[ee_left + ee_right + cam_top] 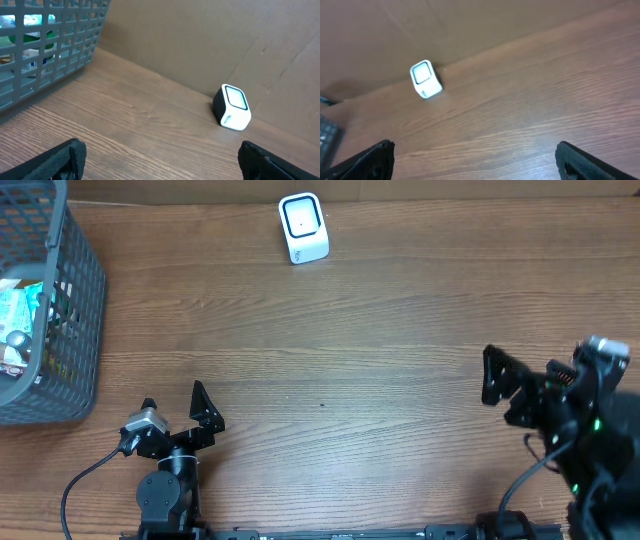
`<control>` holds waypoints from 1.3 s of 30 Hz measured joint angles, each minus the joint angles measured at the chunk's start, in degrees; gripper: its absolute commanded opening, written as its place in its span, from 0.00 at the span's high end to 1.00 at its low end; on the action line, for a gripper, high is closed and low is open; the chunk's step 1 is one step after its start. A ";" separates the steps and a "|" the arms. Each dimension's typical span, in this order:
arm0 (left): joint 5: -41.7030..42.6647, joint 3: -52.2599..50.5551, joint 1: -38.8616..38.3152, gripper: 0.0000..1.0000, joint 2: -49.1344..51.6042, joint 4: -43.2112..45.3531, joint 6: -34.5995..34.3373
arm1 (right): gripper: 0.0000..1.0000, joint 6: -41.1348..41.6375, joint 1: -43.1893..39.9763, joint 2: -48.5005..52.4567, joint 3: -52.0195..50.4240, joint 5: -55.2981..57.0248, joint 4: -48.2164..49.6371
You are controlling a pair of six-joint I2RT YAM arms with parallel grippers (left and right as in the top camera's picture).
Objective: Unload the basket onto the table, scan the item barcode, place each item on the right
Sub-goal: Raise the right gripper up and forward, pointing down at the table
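Items (14,320) lie in the grey basket (85,330) at the table's (350,350) nine o'clock edge, roughly ten o'clock from the left tool (162,167), the nearer one. The scanner (303,227) stands at twelve. The left tool and right tool (480,170) both gape, empty.
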 measured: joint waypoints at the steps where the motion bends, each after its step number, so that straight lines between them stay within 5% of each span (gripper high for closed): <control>1: 0.00 0.00 0.00 0.01 0.00 0.02 0.00 | 0.00 -0.22 0.00 1.66 1.36 0.59 -0.72; 39: 0.00 0.00 0.00 0.01 0.00 0.00 0.00 | 0.00 -1.01 0.00 38.01 3.32 3.52 -4.04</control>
